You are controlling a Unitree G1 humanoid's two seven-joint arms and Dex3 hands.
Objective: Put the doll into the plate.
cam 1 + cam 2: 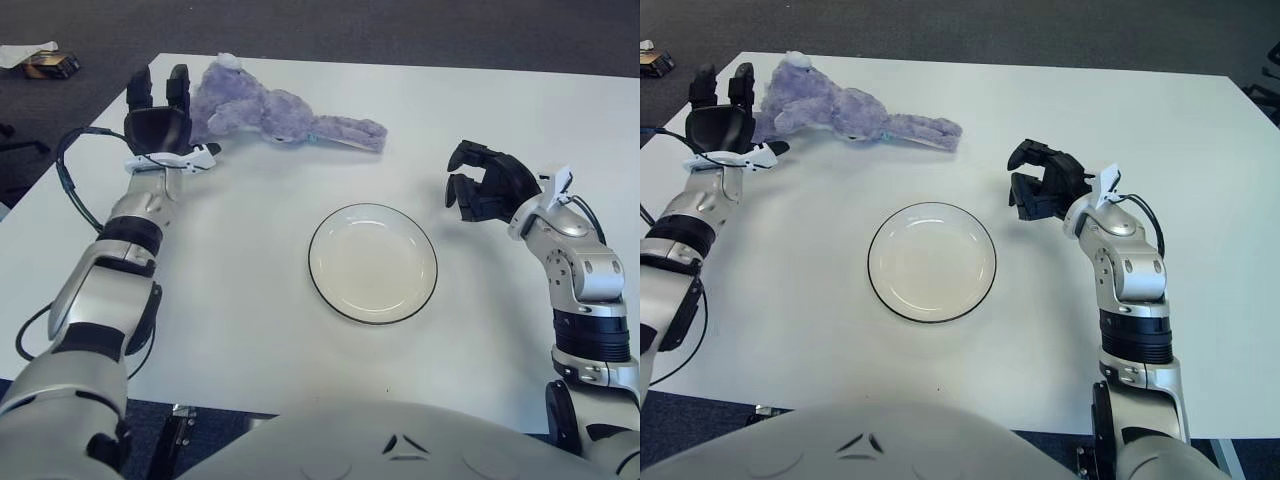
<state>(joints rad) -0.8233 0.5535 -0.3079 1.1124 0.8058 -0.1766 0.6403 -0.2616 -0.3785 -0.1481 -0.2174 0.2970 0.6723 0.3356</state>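
A purple plush doll [270, 112] lies on its side at the far left of the white table, its legs stretching right. My left hand [160, 125] is just left of the doll's head, fingers spread upward and holding nothing, close to the plush but not gripping it. A white plate with a dark rim [373, 263] is empty in the middle of the table. My right hand [480, 185] hovers to the right of the plate, fingers curled, nothing in them.
The white table [250, 300] ends at its left edge just beside my left arm. Small objects [45, 62] lie on the dark carpet beyond the table's far left corner.
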